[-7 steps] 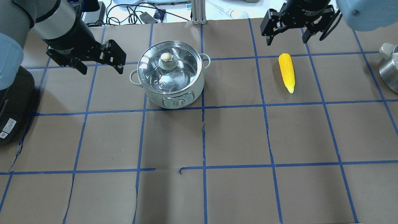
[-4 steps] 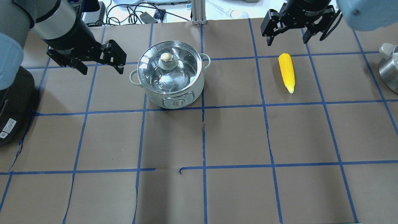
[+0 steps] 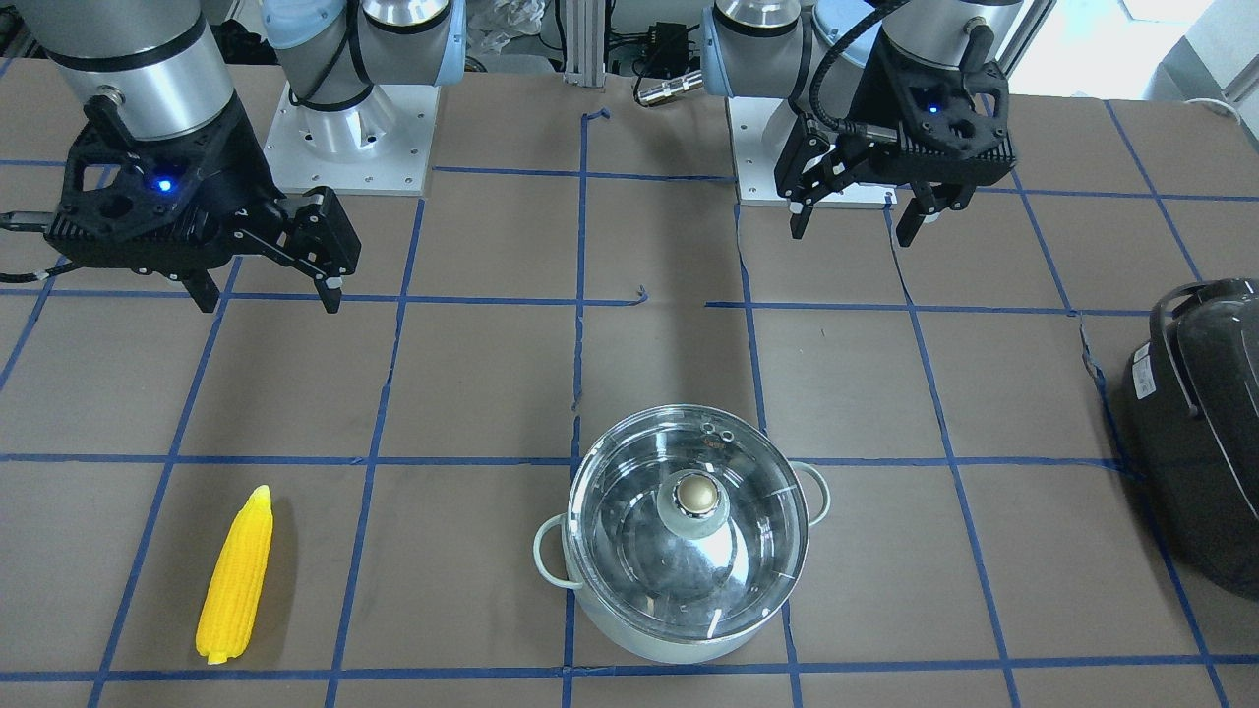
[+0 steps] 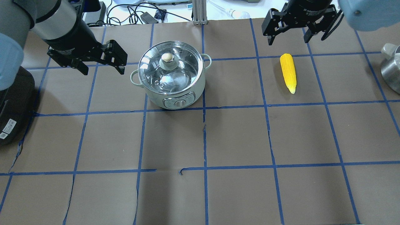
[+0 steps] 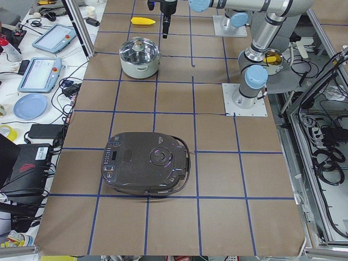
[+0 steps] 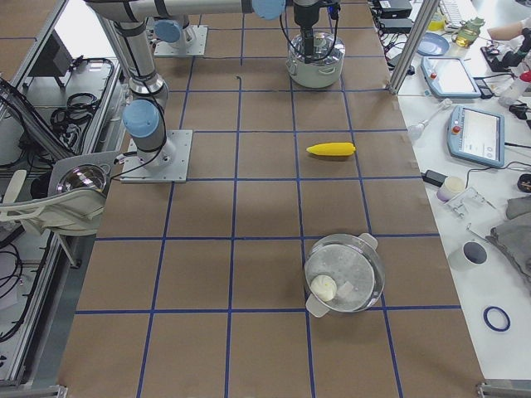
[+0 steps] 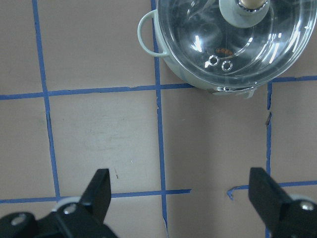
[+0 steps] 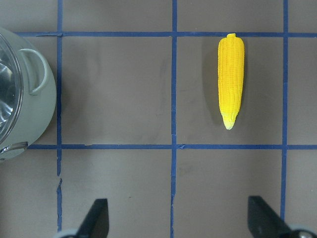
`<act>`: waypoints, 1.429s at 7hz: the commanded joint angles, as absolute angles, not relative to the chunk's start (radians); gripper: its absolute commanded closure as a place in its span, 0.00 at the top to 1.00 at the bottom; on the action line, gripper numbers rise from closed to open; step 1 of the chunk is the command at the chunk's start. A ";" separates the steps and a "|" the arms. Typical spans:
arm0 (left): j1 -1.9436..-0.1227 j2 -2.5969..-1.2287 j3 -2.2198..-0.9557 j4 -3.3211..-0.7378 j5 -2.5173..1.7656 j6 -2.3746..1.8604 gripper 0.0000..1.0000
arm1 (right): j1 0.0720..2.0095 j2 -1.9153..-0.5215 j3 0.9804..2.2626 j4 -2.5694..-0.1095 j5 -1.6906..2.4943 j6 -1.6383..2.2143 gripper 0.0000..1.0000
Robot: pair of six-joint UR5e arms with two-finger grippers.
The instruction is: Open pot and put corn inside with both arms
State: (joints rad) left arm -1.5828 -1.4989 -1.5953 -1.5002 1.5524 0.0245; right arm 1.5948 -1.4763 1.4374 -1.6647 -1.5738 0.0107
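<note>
front-facing view: my left tool hangs above the bench, close to my base, fingers spread wide with nothing between them. my right tool hangs on the other side, spread and empty too. the pot stands near the far edge with its glass lid seated and the knob free. the corn lies flat on the bench, well apart from the pot, on my right tool's side. the dark rice cooker sits off beyond my left tool.

overhead view: against a second ago, almost nothing differs. my right tool has stayed where it was. my left tool has nudged slightly toward the pot. pot, lid and corn lie exactly where they were. i judge neither step of the task has begun: the lid is still to lift and the corn still to pick up.

left wrist view: my spread fingers frame bare bench. the pot sits ahead at the top, so i am short of the knob.

right wrist view: the corn lies ahead and right of centre, with its tip pointing back at me and the pot's handle at the left edge. i need to move forward and come down before closing.
</note>
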 commanded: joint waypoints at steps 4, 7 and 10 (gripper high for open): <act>-1.580 -1.500 -1.592 -1.500 1.555 0.026 1.00 | 1.594 -1.476 1.437 -1.664 -1.574 0.011 1.00; -1.578 -1.500 -1.592 -1.500 1.552 0.025 1.00 | 1.594 -1.476 1.437 -1.666 -1.574 0.011 1.00; -1.577 -1.505 -1.580 -1.511 1.554 0.025 1.00 | 1.594 -1.476 1.437 -1.666 -1.575 0.011 1.00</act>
State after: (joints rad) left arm -1.5772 -1.5039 -1.5792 -1.5097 1.5577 0.0246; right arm 1.5938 -1.4757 1.4374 -1.6659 -1.5741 0.0108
